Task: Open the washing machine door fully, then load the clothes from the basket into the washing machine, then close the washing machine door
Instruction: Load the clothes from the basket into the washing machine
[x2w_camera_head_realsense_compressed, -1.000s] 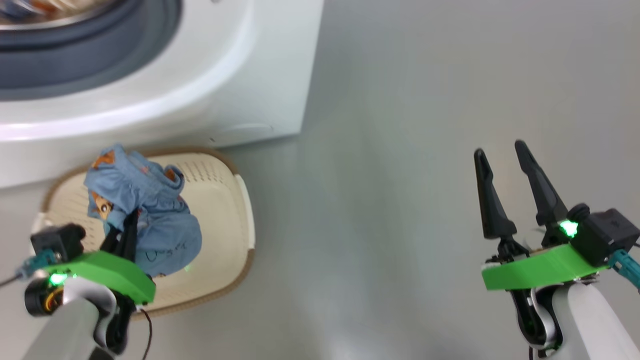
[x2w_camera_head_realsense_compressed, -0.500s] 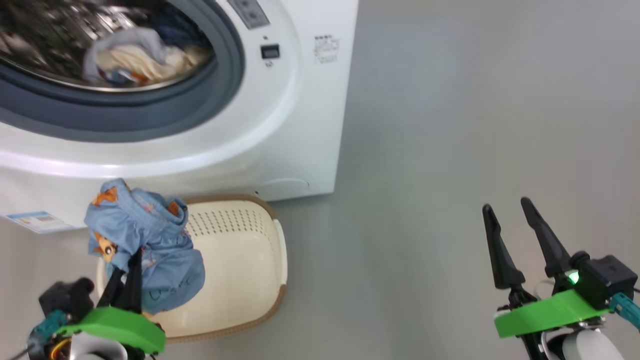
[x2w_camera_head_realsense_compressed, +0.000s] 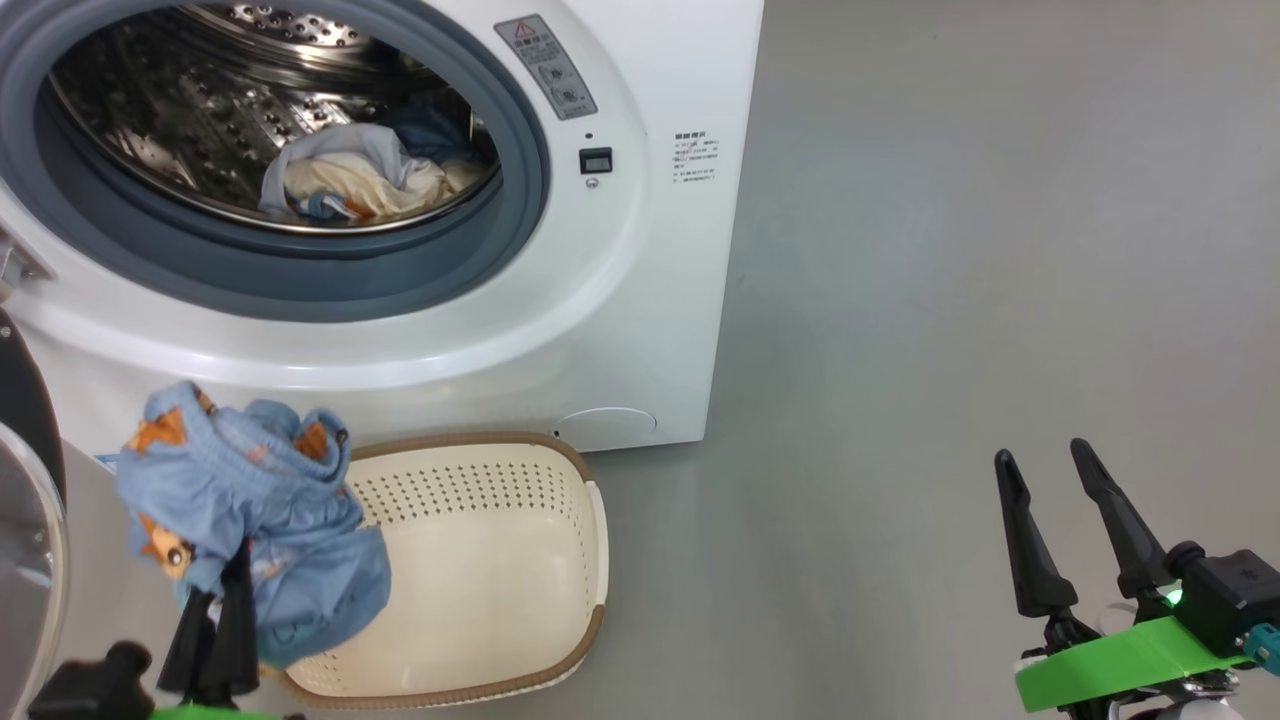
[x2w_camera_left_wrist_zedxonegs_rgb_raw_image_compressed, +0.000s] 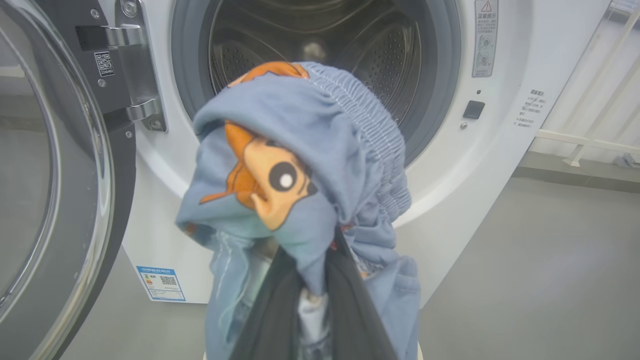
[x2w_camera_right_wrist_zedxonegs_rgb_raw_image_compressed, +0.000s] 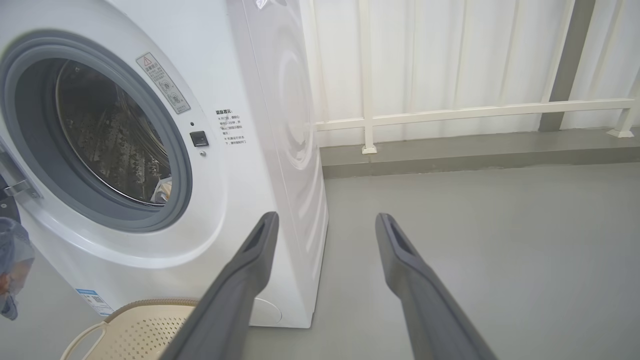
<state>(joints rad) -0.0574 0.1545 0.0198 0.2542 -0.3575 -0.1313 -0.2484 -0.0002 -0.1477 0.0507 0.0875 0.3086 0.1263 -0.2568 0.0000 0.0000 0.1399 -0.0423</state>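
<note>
Your left gripper (x2w_camera_head_realsense_compressed: 218, 620) pinches the clothes (x2w_camera_head_realsense_compressed: 250, 520) below the mouth of the washing machine (x2w_camera_head_realsense_compressed: 640, 300); trailing cloth could snag its seal (x2w_camera_head_realsense_compressed: 300, 290) and slip out; your right gripper (x2w_camera_head_realsense_compressed: 1042, 452) stands spread.

Blue clothes (x2w_camera_head_realsense_compressed: 250, 540) above cream basket (x2w_camera_head_realsense_compressed: 470, 495); door (x2w_camera_left_wrist_zedxonegs_rgb_raw_image_compressed: 75, 200) open
</note>
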